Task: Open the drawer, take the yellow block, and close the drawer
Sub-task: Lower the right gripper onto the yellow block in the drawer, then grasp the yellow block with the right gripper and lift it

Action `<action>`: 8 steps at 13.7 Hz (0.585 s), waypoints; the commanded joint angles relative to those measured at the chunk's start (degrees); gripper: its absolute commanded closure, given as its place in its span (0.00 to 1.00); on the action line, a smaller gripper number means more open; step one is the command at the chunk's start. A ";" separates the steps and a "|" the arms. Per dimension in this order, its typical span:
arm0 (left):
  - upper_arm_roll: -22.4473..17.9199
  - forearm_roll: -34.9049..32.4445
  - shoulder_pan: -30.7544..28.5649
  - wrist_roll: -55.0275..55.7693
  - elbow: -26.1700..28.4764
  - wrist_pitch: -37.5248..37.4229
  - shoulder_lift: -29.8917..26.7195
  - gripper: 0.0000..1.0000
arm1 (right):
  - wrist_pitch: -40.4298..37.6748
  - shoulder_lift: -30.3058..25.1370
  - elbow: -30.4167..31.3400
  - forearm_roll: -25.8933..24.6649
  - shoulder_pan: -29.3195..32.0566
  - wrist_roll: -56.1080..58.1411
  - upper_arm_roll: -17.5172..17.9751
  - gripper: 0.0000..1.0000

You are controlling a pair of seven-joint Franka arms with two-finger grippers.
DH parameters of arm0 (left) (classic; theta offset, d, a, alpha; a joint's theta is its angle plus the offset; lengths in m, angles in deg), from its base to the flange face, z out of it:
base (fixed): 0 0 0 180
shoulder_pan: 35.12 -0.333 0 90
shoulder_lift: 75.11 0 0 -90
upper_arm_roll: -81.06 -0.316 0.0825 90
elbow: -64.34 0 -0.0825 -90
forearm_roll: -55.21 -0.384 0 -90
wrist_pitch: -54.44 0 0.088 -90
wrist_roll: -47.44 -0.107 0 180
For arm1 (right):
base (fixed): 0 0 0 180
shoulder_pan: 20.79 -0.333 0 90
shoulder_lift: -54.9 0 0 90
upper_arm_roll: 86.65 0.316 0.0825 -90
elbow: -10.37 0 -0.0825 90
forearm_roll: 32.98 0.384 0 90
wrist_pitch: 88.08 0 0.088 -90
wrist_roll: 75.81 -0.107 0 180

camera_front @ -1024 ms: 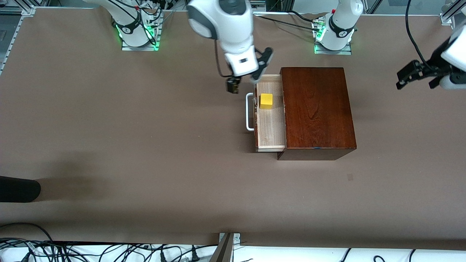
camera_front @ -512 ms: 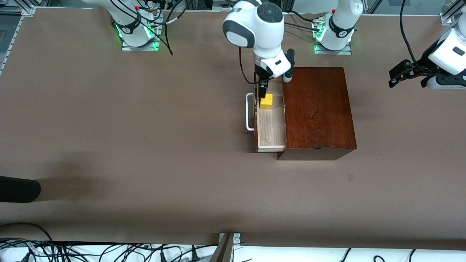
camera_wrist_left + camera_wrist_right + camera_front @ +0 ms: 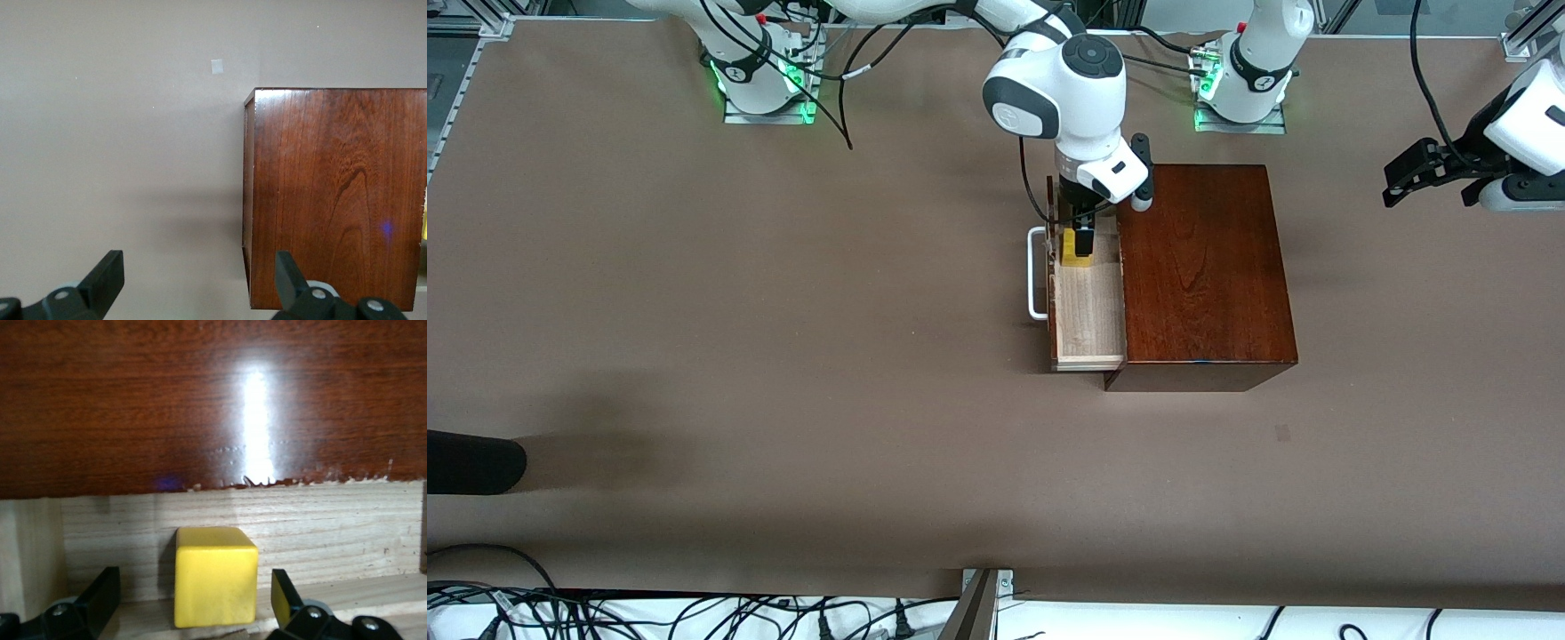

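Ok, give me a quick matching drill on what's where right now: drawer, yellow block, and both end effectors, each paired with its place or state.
Things:
1. drawer
2. yellow block
3. right end effector
4. left end effector

Places or states:
A. open, waiting over bare table at the left arm's end
B. pulled out of the box
C. lowered into the drawer, open, fingers either side of the block
D. resting on the drawer's pale wood floor

Pairs: 1-B, 2-D, 3-C, 4-A
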 commanded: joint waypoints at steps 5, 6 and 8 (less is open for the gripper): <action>0.14 0.20 0.01 -1.21 -2.63 -2.71 0.26 0.00 | 1.51 3.26 -2.28 -0.90 -0.54 1.15 -1.29 0.16; 0.14 0.20 0.01 -1.21 -2.63 -2.71 0.26 0.00 | 1.68 3.26 -2.28 -0.90 -0.54 1.06 -1.30 0.33; 0.14 0.20 0.01 -1.21 -2.63 -2.71 0.26 0.00 | 1.68 3.17 -2.28 -0.81 -0.63 0.36 -1.30 0.75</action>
